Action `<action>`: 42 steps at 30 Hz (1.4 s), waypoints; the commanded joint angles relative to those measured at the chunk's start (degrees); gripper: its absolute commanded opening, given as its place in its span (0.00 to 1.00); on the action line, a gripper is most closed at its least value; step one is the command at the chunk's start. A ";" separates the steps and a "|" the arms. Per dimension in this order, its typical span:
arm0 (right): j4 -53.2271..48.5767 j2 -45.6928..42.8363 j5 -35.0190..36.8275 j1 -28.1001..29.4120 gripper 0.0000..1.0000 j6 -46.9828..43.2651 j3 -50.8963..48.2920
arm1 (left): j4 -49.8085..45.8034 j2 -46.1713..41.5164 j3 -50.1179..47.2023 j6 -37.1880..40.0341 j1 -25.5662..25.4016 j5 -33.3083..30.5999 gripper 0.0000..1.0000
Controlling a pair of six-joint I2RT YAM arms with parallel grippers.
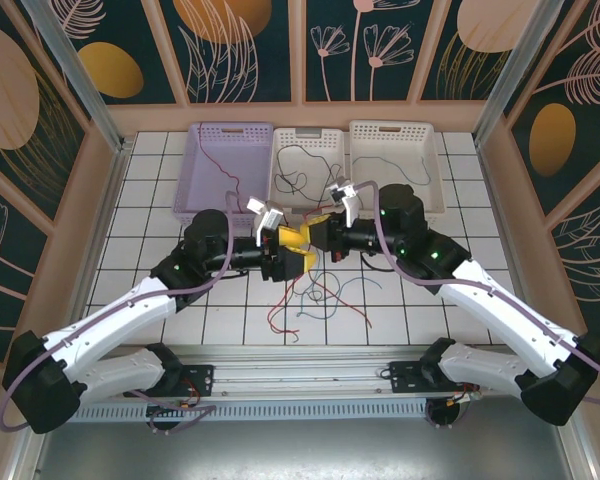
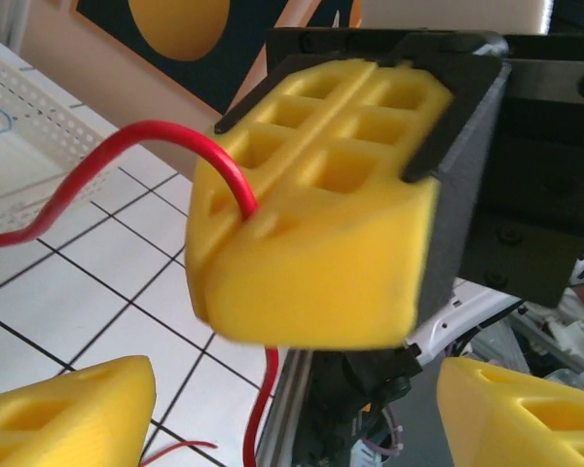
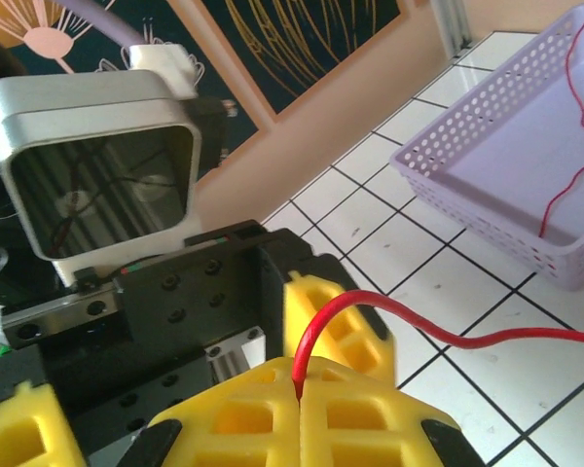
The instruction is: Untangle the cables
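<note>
Both arms meet nose to nose above the middle of the tiled table [image 1: 150, 200]. Right gripper [image 3: 300, 401]: yellow fingers pressed together and clamped on a red cable [image 3: 419, 329]. The cable leaves the seam between the pads, arches up and runs off to the right high above the tiles. From the left wrist the same cable curves in from the left and enters the closed seam from the side. Another red length hangs below those fingers, and I cannot tell whether it is the same strand. Left gripper [image 1: 294, 256]: jaws apart, with its yellow fingers [image 2: 68, 413] standing wide on either side of the right gripper's closed tip. Nothing is visibly pinched between them. Loose cables [image 1: 320, 295], red, blue and dark, lie crossed over one another on the tiles just on the near side of the two grippers, between them and the arm bases. Three baskets sit side by side along the far edge of the table. The lilac basket [image 1: 202, 150] on the left holds a thin red strand [image 1: 220, 162]. It trails towards the basket's near rim, and whether it joins the clamped cable cannot be told. The middle basket [image 1: 280, 140], which is white, holds a dark strand [image 1: 296, 168] in loose loops. The right-hand basket [image 1: 435, 175], also white, holds a blue-grey strand [image 1: 383, 160].
</note>
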 commanded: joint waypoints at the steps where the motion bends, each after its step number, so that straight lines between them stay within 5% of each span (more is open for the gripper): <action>1: 3.22 0.01 -1.59 0.49 0.00 1.34 0.60 | 2.80 0.72 -0.81 -0.25 -0.31 2.48 0.69; 7: 3.17 -0.16 -1.70 0.75 0.00 1.96 1.49 | -0.76 1.13 -0.96 1.87 -0.31 1.57 0.63; 11: 3.28 0.17 -1.60 0.83 0.00 2.30 1.71 | -0.75 1.21 -1.17 1.99 -0.31 1.83 0.48; 19: 2.46 0.76 1.51 1.28 0.00 2.88 2.47 | -0.94 1.14 -0.96 2.22 -0.29 1.90 0.00; 24: 1.44 -0.13 6.04 1.36 0.00 2.84 1.84 | -0.52 -0.56 -1.65 1.75 -0.30 -1.01 0.00; 26: 1.59 -1.67 8.52 1.37 0.08 2.58 0.41 | -0.37 -1.46 -2.03 1.33 -0.31 -3.10 0.00; 29: 2.43 -5.46 12.80 1.06 0.38 3.26 -3.03 | 0.23 -2.36 -2.62 0.22 -0.28 -6.34 0.00; 31: 2.87 -8.56 14.56 0.44 0.48 3.54 -6.31 | 2.11 -2.98 -3.35 -1.36 -0.30 -7.76 0.00; 38: 8.04 -16.19 12.57 -1.35 0.65 3.37 -20.21 | 7.65 -4.27 -3.84 -6.15 -0.31 -8.95 0.00; 42: 20.41 -18.57 6.15 -1.15 0.71 5.74 -30.28 | 11.27 -5.06 -4.54 -9.52 -0.31 -8.51 0.00</action>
